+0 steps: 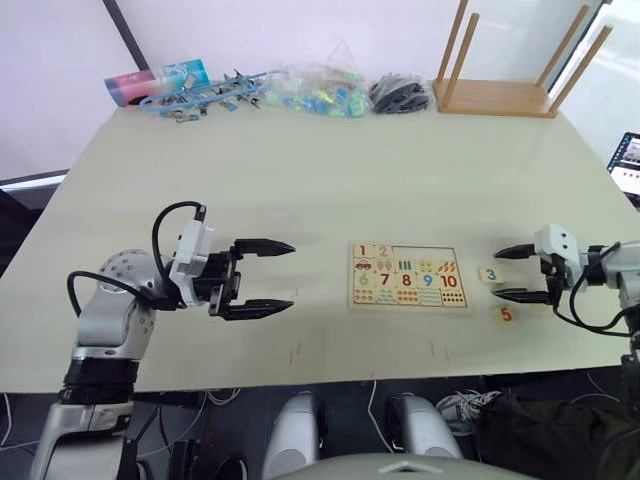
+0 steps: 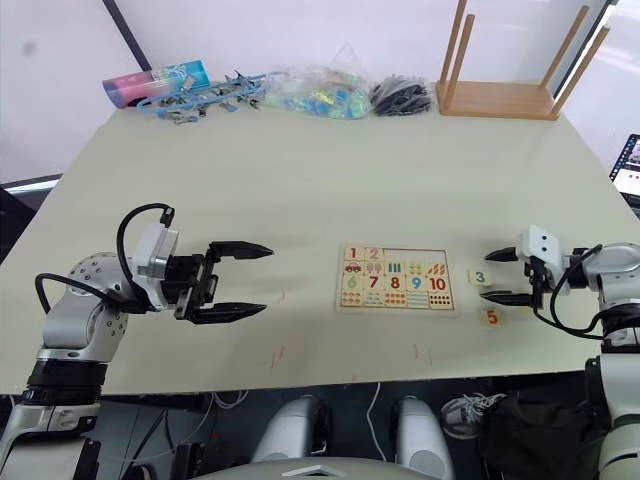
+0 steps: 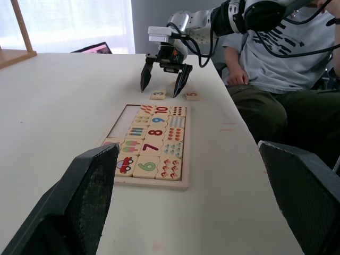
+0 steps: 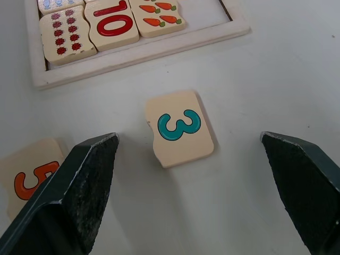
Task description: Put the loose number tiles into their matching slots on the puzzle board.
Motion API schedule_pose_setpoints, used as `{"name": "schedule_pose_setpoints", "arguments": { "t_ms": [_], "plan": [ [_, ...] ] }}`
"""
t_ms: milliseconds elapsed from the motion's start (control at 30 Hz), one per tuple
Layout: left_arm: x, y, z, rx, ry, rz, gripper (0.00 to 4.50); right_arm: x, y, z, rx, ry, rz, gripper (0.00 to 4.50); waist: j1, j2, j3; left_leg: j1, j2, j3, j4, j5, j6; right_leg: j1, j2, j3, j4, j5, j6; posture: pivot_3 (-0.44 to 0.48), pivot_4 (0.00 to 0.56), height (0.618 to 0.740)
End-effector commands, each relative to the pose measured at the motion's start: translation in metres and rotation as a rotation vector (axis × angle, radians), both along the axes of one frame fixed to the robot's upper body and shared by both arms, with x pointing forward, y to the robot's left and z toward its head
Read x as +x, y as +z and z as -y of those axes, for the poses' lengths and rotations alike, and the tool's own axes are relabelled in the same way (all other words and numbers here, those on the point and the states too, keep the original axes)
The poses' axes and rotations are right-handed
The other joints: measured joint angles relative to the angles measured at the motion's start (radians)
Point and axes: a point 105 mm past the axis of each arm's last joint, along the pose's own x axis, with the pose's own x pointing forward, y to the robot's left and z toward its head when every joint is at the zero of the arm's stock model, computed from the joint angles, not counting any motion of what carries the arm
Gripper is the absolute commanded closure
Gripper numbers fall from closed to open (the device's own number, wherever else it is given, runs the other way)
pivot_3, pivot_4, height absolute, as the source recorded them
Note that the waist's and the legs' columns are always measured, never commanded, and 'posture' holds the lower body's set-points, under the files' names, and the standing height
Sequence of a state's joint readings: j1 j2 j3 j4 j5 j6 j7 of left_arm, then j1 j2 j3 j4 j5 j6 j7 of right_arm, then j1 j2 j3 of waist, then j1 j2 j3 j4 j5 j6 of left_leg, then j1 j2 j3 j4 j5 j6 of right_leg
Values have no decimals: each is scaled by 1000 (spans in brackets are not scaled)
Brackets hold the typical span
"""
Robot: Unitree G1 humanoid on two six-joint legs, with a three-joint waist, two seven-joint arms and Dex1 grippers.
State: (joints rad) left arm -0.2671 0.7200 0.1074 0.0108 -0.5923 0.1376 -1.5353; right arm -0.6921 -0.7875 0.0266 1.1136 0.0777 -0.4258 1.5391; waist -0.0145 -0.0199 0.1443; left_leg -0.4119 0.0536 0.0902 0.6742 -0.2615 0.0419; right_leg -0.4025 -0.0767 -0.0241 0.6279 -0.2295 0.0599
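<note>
The puzzle board (image 1: 410, 300) lies flat near the table's front, between my two arms. Its top row holds tiles 1 and 2, then bare slots (image 1: 421, 254). Three loose number tiles rest on the table right of the board: a teal 3 (image 4: 179, 128), an orange 5 (image 1: 506, 314) and one partly hidden by my right gripper. My right gripper (image 1: 521, 273) is open just above the table, its fingers either side of the 3 without touching it. Well left of the board, my left gripper (image 1: 268, 277) hangs open and empty.
A wooden stool (image 1: 508, 70) lies legs-up at the far right corner. Along the far edge sit a coloured box with blue clips (image 1: 190, 88), a clear bag of small pieces (image 1: 322, 90) and a dark bundle (image 1: 402, 94). A seated person (image 3: 281, 58) is beyond the table's right side.
</note>
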Motion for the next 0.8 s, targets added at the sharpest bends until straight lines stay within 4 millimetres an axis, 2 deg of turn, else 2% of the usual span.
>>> {"name": "schedule_pose_setpoints", "arguments": {
  "t_ms": [33,67,100,133,200,267,300,367,567,800],
  "plan": [
    [-1,9,-2,-8,-8,49,0,2,2,-3,-5,21,21,39,0,0,0,0,0,0,0,0,0,0,0,0,0,0,0,0,150,738],
    [-1,9,-3,-9,-8,50,0,2,1,-4,-6,25,23,39,0,0,0,0,0,0,0,0,0,0,0,0,0,0,0,0,150,738],
    [-1,9,-3,-9,-8,51,0,1,0,-5,-10,32,26,427,0,0,0,0,0,0,0,0,0,0,1,0,0,0,0,0,150,738],
    [-1,9,-3,-10,-7,52,0,1,0,-5,-14,37,29,548,0,0,0,0,0,0,0,0,0,0,1,0,0,0,0,0,150,738],
    [0,9,-3,-11,-5,54,0,0,-2,-5,-22,43,31,1150,0,0,0,0,1,0,0,0,0,0,1,0,0,0,-1,0,150,738],
    [0,8,-4,-12,-4,55,0,-1,-4,-6,-24,44,30,2196,0,0,0,1,1,1,0,0,0,0,1,1,0,1,0,0,150,738],
    [-1,8,-4,-12,-4,55,0,-1,-5,-5,-26,43,26,2552,0,0,0,1,1,1,1,0,0,1,1,1,0,1,0,0,150,738],
    [-1,8,-5,-12,-2,55,0,-1,-6,-5,-28,36,16,3537,0,0,0,1,1,1,1,0,0,1,1,1,0,2,-1,0,150,738],
    [-2,7,-5,-11,-1,54,0,0,-3,-5,-8,25,25,3592,0,0,0,11,1,3,1,0,1,11,0,3,0,0,-5,0,150,738],
    [-1,6,-5,-16,4,56,0,14,22,-8,0,3,93,3592,0,2,1,12,1,4,1,0,0,9,1,7,2,0,-5,0,150,738]
  ]
}}
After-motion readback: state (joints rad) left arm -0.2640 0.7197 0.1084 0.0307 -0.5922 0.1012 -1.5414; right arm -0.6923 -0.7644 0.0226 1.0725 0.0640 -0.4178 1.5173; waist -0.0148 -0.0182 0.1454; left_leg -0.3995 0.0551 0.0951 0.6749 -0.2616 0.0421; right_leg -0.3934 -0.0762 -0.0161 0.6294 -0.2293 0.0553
